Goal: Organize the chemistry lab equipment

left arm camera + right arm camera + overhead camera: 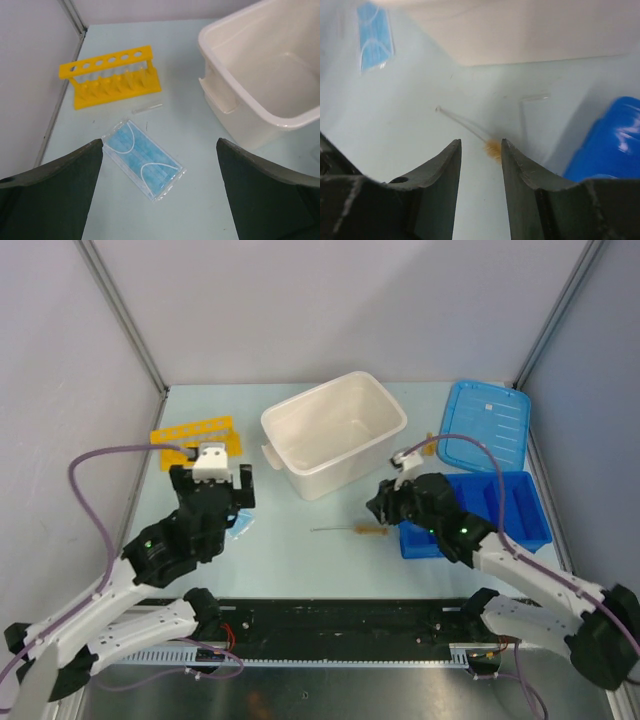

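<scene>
The yellow holed tube rack (pixel 195 434) stands at the back left and also shows in the left wrist view (pixel 111 75), with a short clear tube (pixel 147 107) lying in front of it. A pale blue oblong mask packet (pixel 142 159) lies flat below my left gripper (pixel 159 150), which is open, empty and held above the table (pixel 213 483). The thin wire brush (pixel 345 530) lies in the middle of the table. My right gripper (pixel 480 145) is open with a narrow gap, low over the table, and the tan bristles (pixel 494 149) sit just off its right fingertip.
The big white tub (pixel 335 435) stands at the back centre, with the divided tray's blue lid (pixel 487 425) at the back right. The blue divided tray (pixel 490 510) sits right of my right gripper (pixel 383 512). A faint clear piece (pixel 535 98) lies beyond the brush.
</scene>
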`<state>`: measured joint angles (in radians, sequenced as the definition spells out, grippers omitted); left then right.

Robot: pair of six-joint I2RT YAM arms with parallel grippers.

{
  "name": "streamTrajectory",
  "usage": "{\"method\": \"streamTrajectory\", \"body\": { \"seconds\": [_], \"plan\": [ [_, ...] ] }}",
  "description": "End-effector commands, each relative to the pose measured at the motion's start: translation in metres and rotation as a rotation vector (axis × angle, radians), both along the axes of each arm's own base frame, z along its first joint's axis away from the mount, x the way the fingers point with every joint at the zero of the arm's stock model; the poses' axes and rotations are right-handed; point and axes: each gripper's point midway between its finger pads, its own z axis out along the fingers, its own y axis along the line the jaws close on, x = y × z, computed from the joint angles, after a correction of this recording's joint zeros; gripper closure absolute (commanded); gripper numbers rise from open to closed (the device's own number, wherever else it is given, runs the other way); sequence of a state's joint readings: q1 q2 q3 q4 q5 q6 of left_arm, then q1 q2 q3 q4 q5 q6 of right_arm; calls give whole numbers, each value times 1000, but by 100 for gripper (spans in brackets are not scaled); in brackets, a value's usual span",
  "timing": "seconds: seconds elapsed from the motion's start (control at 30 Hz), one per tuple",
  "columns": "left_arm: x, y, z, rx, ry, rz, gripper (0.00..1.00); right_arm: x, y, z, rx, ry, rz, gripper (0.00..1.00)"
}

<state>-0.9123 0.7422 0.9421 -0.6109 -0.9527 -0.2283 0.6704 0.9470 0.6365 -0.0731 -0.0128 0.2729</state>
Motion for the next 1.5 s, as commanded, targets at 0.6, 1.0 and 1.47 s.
{"method": "streamTrajectory", "body": {
  "seconds": [0.6, 1.0, 1.47],
  "plan": [
    [-19, 36, 34, -220, -201, 56, 1, 15, 102, -90, -316, -96, 396, 34],
    [-21, 39, 36, -237, -215, 61, 0, 8, 111, -131, -421, -85, 432, 41],
    [-21, 39, 36, -238, -217, 60, 1, -8, 113, -140, -460, -69, 470, 77]
  ]
}}
